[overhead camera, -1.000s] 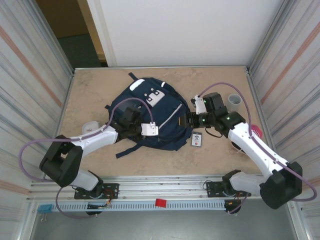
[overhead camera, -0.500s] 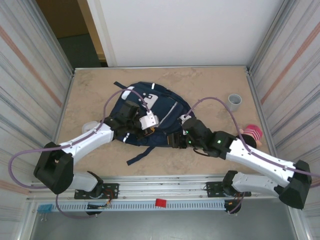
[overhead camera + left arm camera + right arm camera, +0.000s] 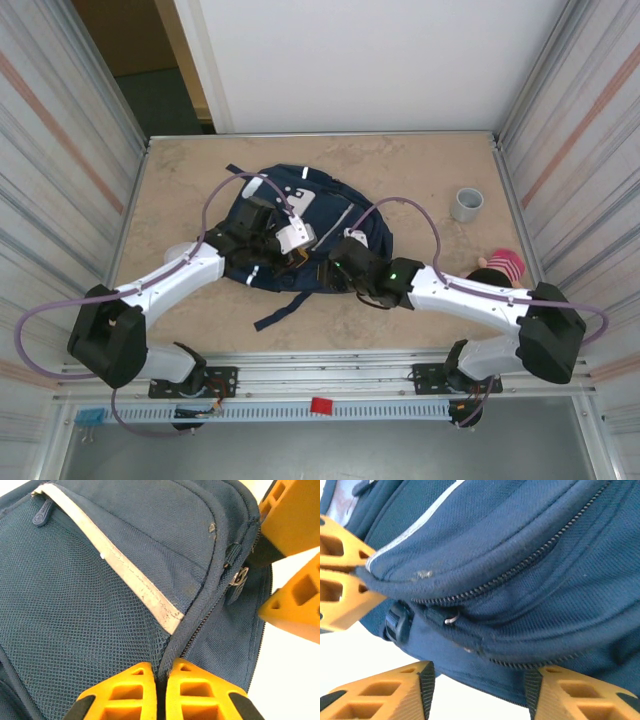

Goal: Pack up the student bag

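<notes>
left gripper [image 3: 161,687] clamps the student bag [image 3: 75,605] at its seam; right gripper [image 3: 480,682] (jaws apart) should centre on the zipper pull [image 3: 451,620] before closing.

A beige marbled table [image 3: 430,165] sits under even, soft light. Ribbed metal panels [image 3: 55,170] stand along its left and right sides, and a plain white wall [image 3: 360,60] closes the far edge. At the far left, a gap shows a brown wall [image 3: 120,30] and dark floor [image 3: 165,100]. An aluminium rail [image 3: 330,362] runs along the near edge.
</notes>
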You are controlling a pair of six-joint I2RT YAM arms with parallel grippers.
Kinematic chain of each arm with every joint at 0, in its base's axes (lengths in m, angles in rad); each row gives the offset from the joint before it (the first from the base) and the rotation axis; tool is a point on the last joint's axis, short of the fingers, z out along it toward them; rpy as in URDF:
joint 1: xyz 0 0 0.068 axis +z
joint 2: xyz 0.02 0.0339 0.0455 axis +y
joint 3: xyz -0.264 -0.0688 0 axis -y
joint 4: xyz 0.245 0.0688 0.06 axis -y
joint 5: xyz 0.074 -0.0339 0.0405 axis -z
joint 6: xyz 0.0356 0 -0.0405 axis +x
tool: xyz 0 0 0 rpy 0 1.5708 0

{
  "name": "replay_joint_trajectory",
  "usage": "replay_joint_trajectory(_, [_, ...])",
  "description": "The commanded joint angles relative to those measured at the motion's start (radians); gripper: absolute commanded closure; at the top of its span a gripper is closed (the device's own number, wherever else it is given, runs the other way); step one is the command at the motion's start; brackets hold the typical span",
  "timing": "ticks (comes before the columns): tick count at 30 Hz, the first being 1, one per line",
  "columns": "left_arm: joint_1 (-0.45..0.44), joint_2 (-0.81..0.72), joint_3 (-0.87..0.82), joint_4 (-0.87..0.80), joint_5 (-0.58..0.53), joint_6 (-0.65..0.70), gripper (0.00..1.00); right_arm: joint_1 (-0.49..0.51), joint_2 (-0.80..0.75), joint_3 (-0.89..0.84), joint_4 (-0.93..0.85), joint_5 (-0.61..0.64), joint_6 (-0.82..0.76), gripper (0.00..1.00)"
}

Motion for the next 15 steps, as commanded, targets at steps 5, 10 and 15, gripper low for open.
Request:
replay_joint_trajectory(5, [0.006, -0.039, 0.031, 0.055, 0.099, -0.053, 1.00, -0.005, 0.040, 0.055, 0.079, 0.122, 0.077, 0.74])
replay_joint_trajectory(10, [0.008, -0.041, 0.025, 0.057, 0.089, -0.052, 1.00, -0.005, 0.030, 0.069, -0.060, 0.234, 0.149, 0.88])
replay_joint_trajectory(15, [0.017, -0.038, 0.026, 0.036, 0.028, -0.029, 1.00, -0.008, -0.010, 0.075, -0.180, 0.293, 0.156, 0.98])
